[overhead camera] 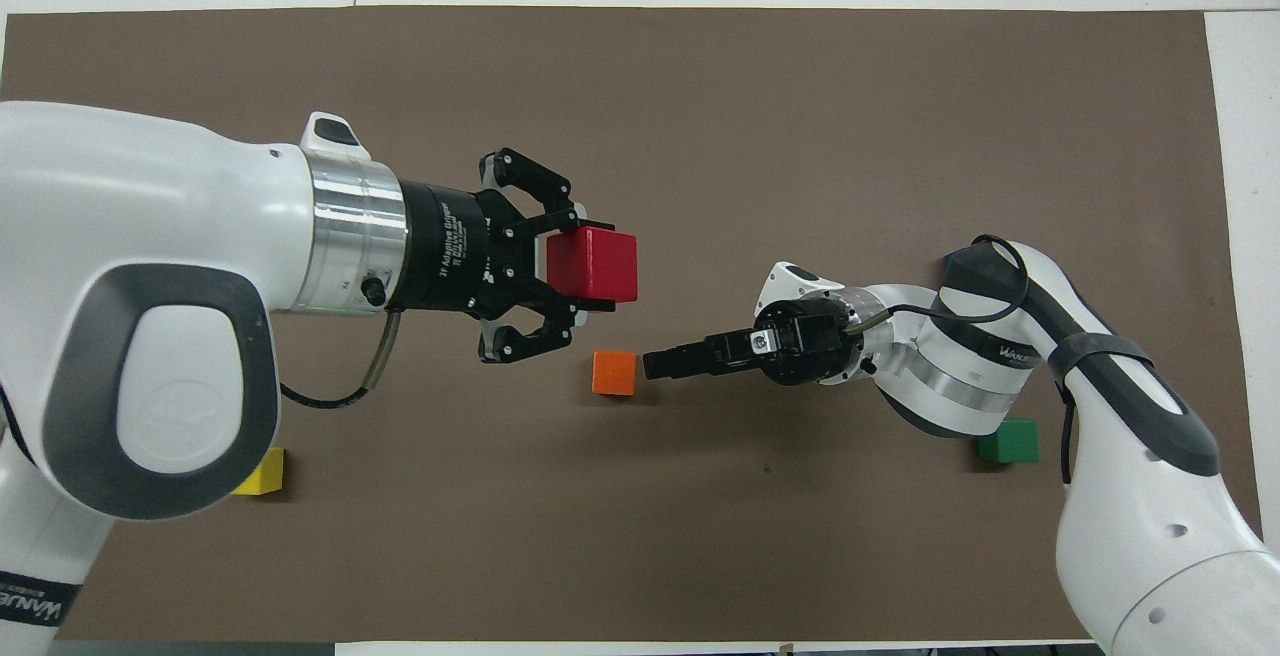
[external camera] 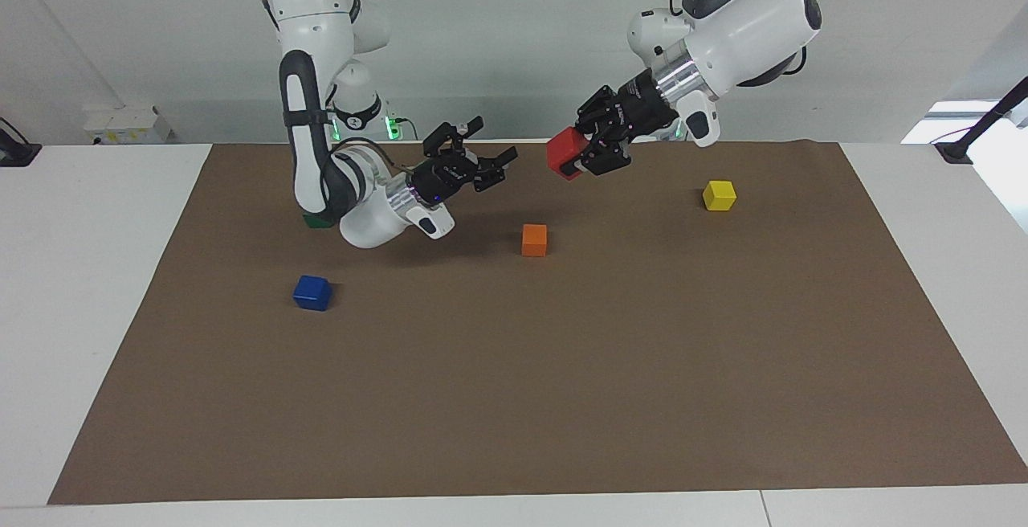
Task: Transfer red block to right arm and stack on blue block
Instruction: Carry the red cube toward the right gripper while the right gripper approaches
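Note:
My left gripper (external camera: 581, 156) is shut on the red block (external camera: 564, 152) and holds it in the air over the brown mat, above a spot farther from the robots than the orange cube. It also shows in the overhead view (overhead camera: 588, 267) with the red block (overhead camera: 595, 263). My right gripper (external camera: 491, 143) is open and empty, raised, its fingers pointing at the red block with a gap between them. In the overhead view it (overhead camera: 660, 364) is beside the orange cube. The blue block (external camera: 312, 292) sits on the mat toward the right arm's end; in the overhead view the right arm mostly covers it.
An orange cube (external camera: 534, 239) (overhead camera: 614, 373) sits mid-mat under the two grippers. A yellow cube (external camera: 719, 195) (overhead camera: 262, 471) lies toward the left arm's end. A green cube (overhead camera: 1008, 441) lies by the right arm's elbow. The brown mat (external camera: 562, 398) covers the table.

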`<state>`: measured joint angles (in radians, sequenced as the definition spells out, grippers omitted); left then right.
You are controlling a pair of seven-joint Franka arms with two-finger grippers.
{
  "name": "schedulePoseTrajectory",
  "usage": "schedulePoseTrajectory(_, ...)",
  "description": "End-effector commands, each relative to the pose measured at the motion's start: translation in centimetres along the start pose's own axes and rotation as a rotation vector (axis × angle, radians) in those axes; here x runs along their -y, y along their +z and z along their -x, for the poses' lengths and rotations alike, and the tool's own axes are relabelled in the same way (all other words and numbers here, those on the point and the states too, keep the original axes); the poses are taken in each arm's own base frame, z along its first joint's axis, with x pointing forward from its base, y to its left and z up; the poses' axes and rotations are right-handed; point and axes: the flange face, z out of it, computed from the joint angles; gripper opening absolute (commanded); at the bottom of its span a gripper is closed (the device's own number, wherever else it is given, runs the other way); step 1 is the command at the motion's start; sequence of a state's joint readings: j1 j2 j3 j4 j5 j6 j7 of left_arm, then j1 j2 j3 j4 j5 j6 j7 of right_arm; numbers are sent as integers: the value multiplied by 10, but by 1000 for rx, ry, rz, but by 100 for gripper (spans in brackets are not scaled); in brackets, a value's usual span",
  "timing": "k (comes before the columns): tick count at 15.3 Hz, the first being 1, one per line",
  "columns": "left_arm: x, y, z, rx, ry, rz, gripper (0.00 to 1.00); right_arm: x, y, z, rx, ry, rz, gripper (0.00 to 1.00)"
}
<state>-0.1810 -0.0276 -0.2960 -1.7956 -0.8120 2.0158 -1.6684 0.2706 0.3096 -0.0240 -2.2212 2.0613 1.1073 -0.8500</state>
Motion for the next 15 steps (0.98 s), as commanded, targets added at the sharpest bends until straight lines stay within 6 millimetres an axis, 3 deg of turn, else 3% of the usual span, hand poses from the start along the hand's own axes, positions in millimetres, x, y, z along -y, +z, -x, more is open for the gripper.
schedulePoseTrajectory(1,27,11,4,6,-13,17,0,-7,5,-1,-23,24,1,100)
schedulePoseTrajectory(5,46,22,10,12,-53,31,0,-11,9,0,-24,29,7,100)
schedulePoseTrajectory(9,63,25,2,9,-82,31,0,-11,9,-2,-31,27,17,100)
schedulePoseTrajectory(11,73,23,0,12,-96,34,0,-12,9,-2,-31,28,18,95)
schedulePoseTrajectory(12,77,26,-1,15,-100,38,0,-12,10,-2,-32,28,18,90)
schedulePoseTrajectory(14,88,38,0,9,-91,68,0,-14,7,-5,-67,24,25,90)
schedulePoseTrajectory(15,93,43,0,11,-91,85,0,-20,16,-3,-63,27,18,90)
